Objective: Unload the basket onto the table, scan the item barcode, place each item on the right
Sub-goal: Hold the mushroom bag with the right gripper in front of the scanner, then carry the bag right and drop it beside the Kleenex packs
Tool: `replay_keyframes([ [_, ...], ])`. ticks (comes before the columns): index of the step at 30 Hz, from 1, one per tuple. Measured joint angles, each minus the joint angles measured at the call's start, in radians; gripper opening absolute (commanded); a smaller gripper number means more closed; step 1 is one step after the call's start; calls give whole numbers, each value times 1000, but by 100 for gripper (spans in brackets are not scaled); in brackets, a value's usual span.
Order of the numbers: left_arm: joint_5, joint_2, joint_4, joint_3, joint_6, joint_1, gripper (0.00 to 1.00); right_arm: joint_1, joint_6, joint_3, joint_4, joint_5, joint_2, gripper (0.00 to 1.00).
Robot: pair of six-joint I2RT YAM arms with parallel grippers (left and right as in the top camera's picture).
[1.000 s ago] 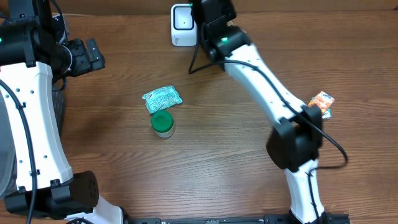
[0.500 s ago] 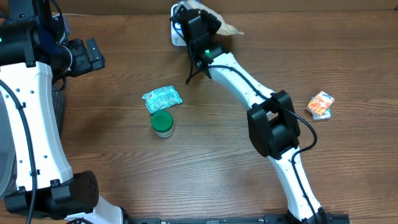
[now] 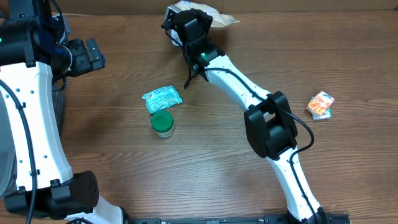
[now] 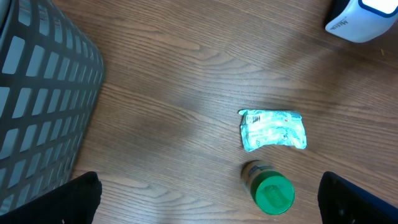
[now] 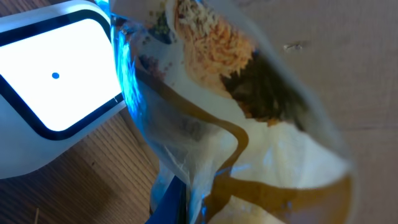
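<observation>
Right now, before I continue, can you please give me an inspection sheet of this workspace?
Surface: wooden table.
Job's things: white scanner, face lit; snack packet held at it.
Clutter: teal packet, green-lidded jar near it, orange packet far right.
Hands: left hand open, empty; right hand shut on snack packet.
Cables: black cable along right arm.
Surroundings: grey mesh basket at left.
</observation>
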Motion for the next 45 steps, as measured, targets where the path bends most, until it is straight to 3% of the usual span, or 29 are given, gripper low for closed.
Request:
replay_keyframes([
  [8,0,0,0,0,0,0,100,0,-2,0,0,-1,0,4],
  [19,0,0,0,0,0,0,99,0,208,0,-75,-25,-3,4],
  [23,0,0,0,0,0,0,100,0,323,-2,-204,-64,-47,4],
  [28,0,0,0,0,0,0,100,-1,539,-7,-491,-162,-223,4],
  [35,0,0,0,0,0,0,100,-62,892,2,-897,-487,-550,4],
  [40,0,0,0,0,0,0,99,-245,1069,13,-1142,-733,-603,4],
  [45,0,0,0,0,0,0,100,-451,1135,-108,-1170,-892,-551,4],
])
